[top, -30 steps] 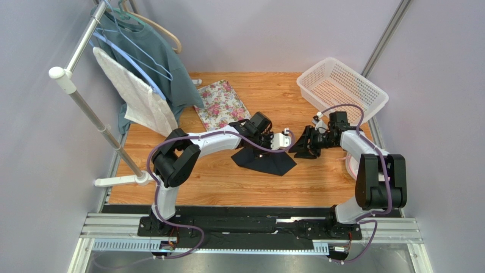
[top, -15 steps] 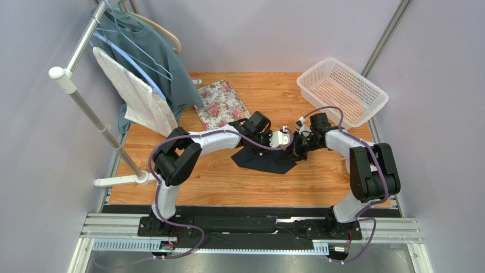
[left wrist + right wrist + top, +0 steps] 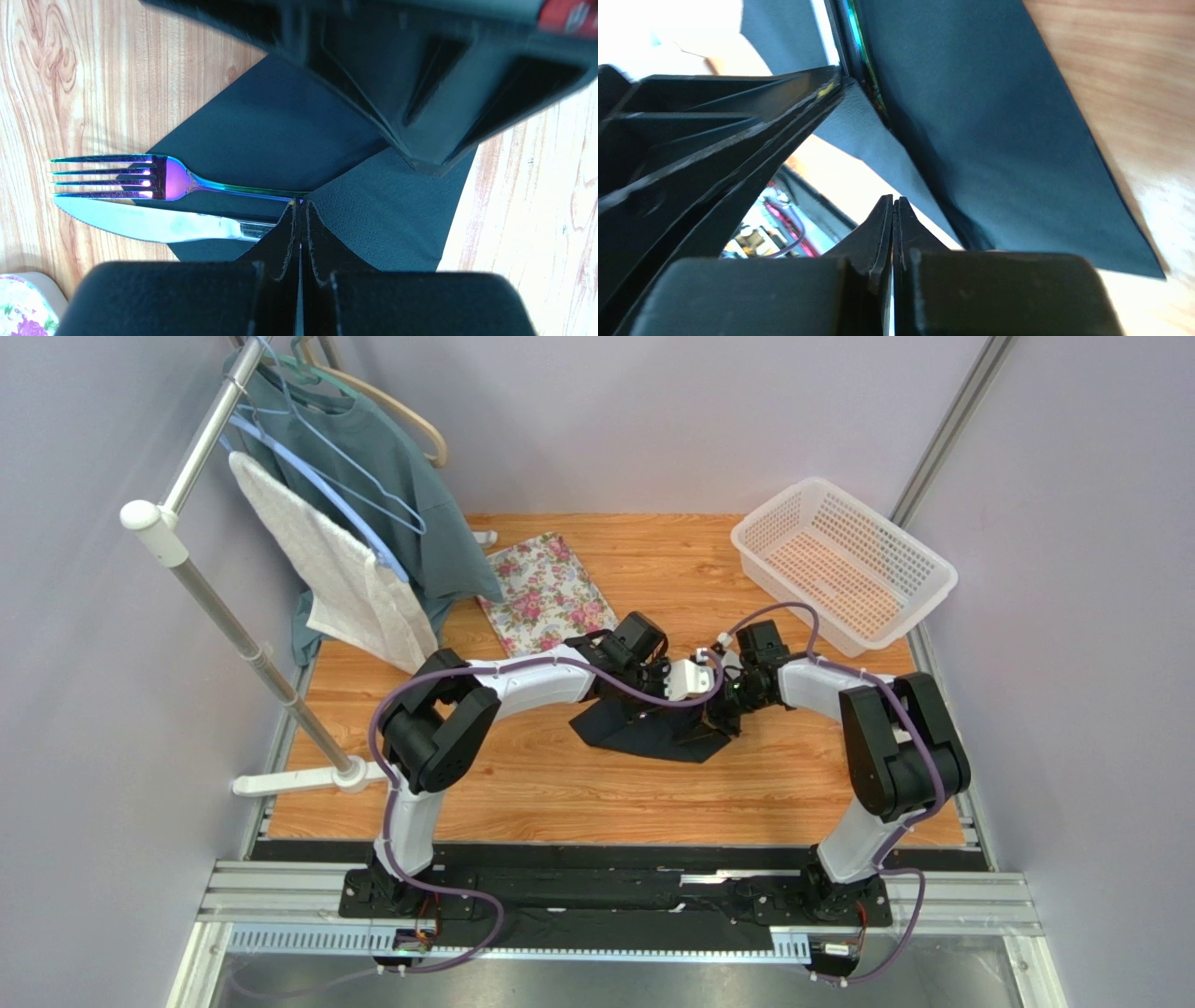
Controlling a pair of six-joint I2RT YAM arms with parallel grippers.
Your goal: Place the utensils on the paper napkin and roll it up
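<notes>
A wooden worktop [image 3: 561,784] sits between plain pale walls. A floral tray [image 3: 544,591] lies beyond the left hand and a white basket [image 3: 842,560] beyond the right hand. The two hands meet fingertip to fingertip over the paper napkin [image 3: 281,133].

The fork [image 3: 168,178] and knife [image 3: 154,222] lie side by side on the napkin. Their handles run under a folded flap right at the left hand's [image 3: 300,210] tips. Their heads stick out past the paper onto bare wood, on the side away from the right hand.

The left hand is closed and seems to pinch that flap's corner. The right hand [image 3: 894,206] is closed too, its tips at the napkin's edge; whether paper is caught between them I cannot tell.

The placing looks done, and the rolling is just starting. The next move probably calls for the left hand to open and move off to the left while the right hand stays at the napkin, keeping the utensils parallel and the thin paper taut without tearing it.

No brand, label or writing can be read anywhere.
</notes>
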